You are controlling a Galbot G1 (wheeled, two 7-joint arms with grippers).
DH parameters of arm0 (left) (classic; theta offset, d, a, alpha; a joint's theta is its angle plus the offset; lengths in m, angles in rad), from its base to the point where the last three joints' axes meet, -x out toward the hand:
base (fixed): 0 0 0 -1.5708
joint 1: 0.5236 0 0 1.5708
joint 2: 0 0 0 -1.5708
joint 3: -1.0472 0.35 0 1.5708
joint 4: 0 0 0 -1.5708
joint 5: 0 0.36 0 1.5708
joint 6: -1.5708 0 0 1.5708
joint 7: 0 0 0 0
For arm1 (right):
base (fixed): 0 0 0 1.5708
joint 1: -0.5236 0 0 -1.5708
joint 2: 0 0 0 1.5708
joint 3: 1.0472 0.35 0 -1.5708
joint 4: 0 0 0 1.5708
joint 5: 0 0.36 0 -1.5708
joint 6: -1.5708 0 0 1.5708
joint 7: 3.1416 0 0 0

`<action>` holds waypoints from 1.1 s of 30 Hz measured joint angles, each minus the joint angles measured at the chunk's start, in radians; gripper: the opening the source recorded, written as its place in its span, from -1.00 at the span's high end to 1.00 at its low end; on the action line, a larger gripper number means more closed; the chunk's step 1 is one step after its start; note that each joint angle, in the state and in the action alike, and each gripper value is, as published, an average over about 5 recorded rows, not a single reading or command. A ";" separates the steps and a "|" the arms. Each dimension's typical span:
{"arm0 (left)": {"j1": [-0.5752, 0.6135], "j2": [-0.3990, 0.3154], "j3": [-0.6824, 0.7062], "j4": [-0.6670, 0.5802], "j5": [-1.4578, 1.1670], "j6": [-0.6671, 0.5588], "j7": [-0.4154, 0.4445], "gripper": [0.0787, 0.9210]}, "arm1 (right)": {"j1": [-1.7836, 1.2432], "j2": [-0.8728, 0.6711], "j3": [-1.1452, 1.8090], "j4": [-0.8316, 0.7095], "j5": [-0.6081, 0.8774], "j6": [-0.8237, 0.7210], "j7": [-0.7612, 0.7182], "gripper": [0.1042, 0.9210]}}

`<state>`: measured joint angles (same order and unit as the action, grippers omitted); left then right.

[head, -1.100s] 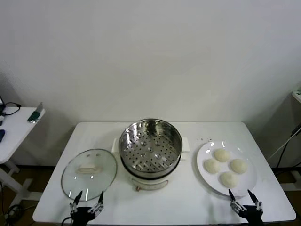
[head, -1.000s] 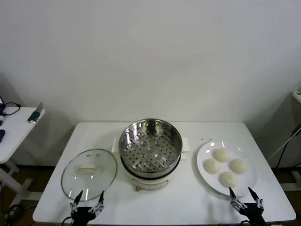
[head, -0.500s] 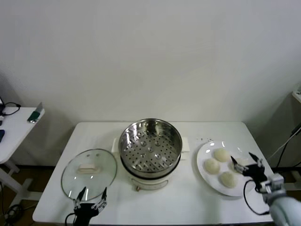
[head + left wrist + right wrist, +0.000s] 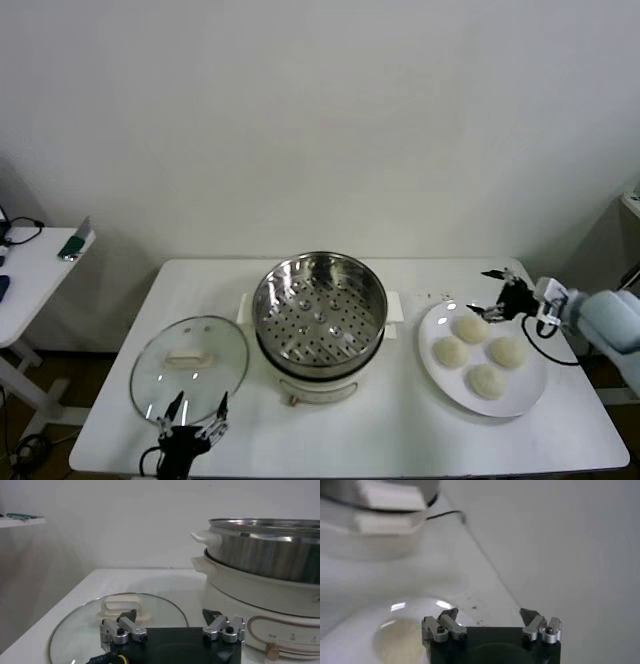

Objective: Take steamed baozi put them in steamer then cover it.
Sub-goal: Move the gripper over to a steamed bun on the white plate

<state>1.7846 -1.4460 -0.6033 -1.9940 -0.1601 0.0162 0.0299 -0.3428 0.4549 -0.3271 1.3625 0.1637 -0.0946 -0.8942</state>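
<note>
Four cream-white baozi lie on a white plate (image 4: 525,395) at the right: far (image 4: 471,329), left (image 4: 450,352), right (image 4: 506,351) and near (image 4: 486,381). The shiny steamer (image 4: 320,310) stands empty on its white pot base (image 4: 318,385) at mid-table. The glass cover (image 4: 190,368) lies flat to its left. My right gripper (image 4: 480,290) is open and empty above the plate's far edge, by the far baozi; one baozi (image 4: 395,640) shows below it (image 4: 489,616). My left gripper (image 4: 197,415) is open and empty at the cover's near edge (image 4: 170,617), facing the cover handle (image 4: 122,609).
A side table (image 4: 40,255) with small items stands at the far left. The white wall is close behind the table. The pot's side handle (image 4: 390,495) and a dark cord (image 4: 445,515) lie left of the plate. The steamer's wall (image 4: 270,550) rises beside the left gripper.
My right arm has swung from the table's front edge round the right side to the plate's far edge, its gripper now pointing left. The left gripper has barely moved.
</note>
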 measured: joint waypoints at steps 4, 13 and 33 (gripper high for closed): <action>0.004 -0.001 0.000 0.000 0.000 -0.002 0.000 -0.77 | 0.224 0.008 -0.244 -0.073 -0.020 0.035 -0.108 -0.76; 0.009 -0.002 0.002 -0.003 -0.002 -0.003 -0.001 -0.77 | 0.465 0.080 -0.556 -0.191 -0.030 0.036 -0.212 -0.76; 0.012 -0.007 0.004 -0.005 -0.002 -0.003 -0.001 -0.77 | 0.453 0.290 -0.645 -0.419 -0.117 0.023 -0.203 -0.76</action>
<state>1.7969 -1.4527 -0.5993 -1.9990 -0.1625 0.0128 0.0285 0.1099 0.7452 -0.9718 0.9434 0.0468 -0.0716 -1.0973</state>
